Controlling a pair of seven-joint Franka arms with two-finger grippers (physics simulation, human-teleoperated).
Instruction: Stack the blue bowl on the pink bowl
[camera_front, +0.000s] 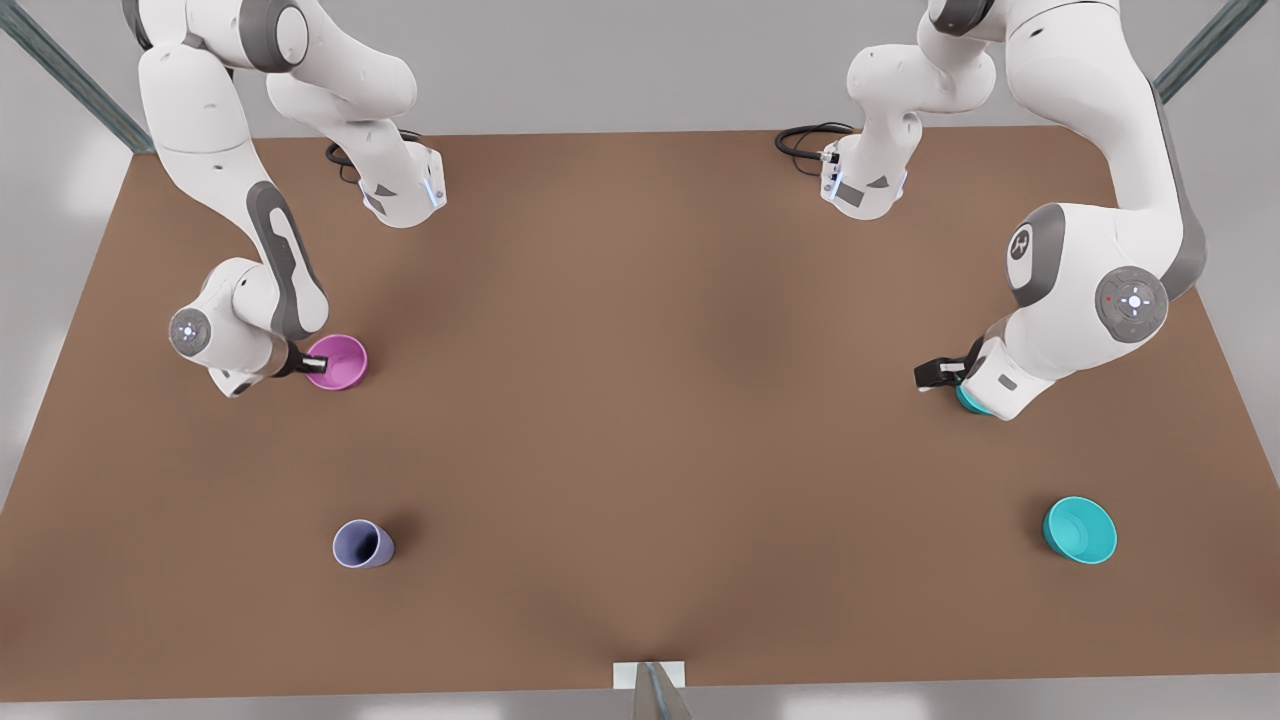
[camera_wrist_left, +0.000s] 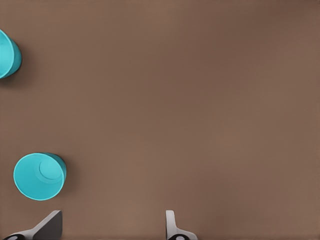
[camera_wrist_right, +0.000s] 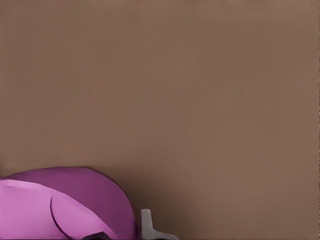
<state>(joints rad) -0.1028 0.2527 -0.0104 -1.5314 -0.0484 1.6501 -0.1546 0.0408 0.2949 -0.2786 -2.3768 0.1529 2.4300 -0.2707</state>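
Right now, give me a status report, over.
Left gripper open beside blue bowl, not holding. Right gripper at pink bowl rim. Nothing stacked. Second teal bowl and cup stand apart.

Showing two white arms (camera_front: 200, 110) with grey joint bands, round grey caps glowing with small white lights, black cables (camera_front: 805, 140) looping at the bases, dark fingers (camera_front: 935, 372) tipping each wrist.

Blue bowl (camera_wrist_left: 39, 176) just beside left gripper (camera_wrist_left: 110, 227), second bowl (camera_wrist_left: 6, 52) beyond it; right gripper (camera_front: 312, 363) at pink bowl (camera_wrist_right: 65, 200) rim; cup (camera_front: 362, 545) well apart.
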